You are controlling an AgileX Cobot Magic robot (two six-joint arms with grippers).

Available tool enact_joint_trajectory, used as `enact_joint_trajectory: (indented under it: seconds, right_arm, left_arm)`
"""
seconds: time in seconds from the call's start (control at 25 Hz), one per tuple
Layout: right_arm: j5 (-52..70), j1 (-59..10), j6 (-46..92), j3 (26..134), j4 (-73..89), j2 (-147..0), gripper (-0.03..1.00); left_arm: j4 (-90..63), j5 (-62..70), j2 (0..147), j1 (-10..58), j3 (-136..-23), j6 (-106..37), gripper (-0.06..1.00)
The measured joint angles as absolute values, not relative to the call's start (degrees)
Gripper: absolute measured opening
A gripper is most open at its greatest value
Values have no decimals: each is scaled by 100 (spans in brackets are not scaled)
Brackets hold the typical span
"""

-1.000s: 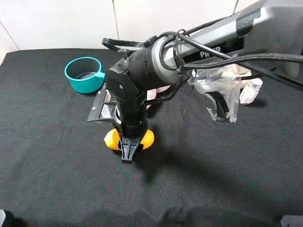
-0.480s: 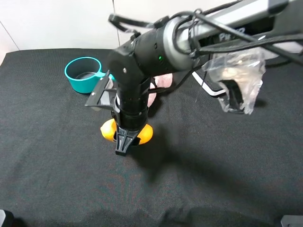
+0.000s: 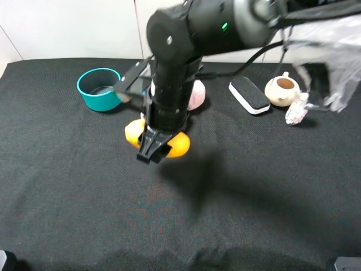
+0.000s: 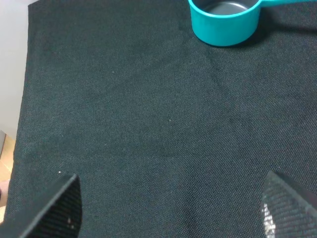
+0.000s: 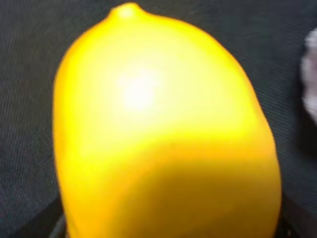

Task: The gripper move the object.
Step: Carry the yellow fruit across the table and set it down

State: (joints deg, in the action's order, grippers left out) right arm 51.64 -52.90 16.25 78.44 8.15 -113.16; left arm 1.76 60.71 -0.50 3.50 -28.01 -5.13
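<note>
The yellow-orange mango [image 3: 178,145] sits between the fingers of my right gripper [image 3: 154,151], which points down from the bulky black arm reaching over the left middle of the black cloth. The gripper is shut on it and holds it a little above the cloth, with its shadow lying to the lower right. In the right wrist view the mango [image 5: 163,129] fills almost the whole picture. My left gripper [image 4: 171,213] is open and empty over bare cloth, with only its two fingertips [image 4: 59,208] showing.
A teal cup [image 3: 100,89] stands at the back left and also shows in the left wrist view [image 4: 225,20]. A pink plush roll [image 3: 196,95], a black eraser block [image 3: 250,95], a small beige teapot [image 3: 282,90] and a small bottle [image 3: 296,113] lie behind and to the right.
My right arm has risen with the mango held in the gripper, moving slightly right. Its upper part swung up and uncovered the eraser block and the teapot.
</note>
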Motion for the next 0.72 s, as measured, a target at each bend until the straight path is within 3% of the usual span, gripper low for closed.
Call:
enact_joint_trajectory:
  seconds: [0.72]
  right_arm:
    - [5972, -3698, 1363, 7877, 763, -10620, 46]
  left_arm:
    - [176, 6071, -50, 350, -2801, -513, 79]
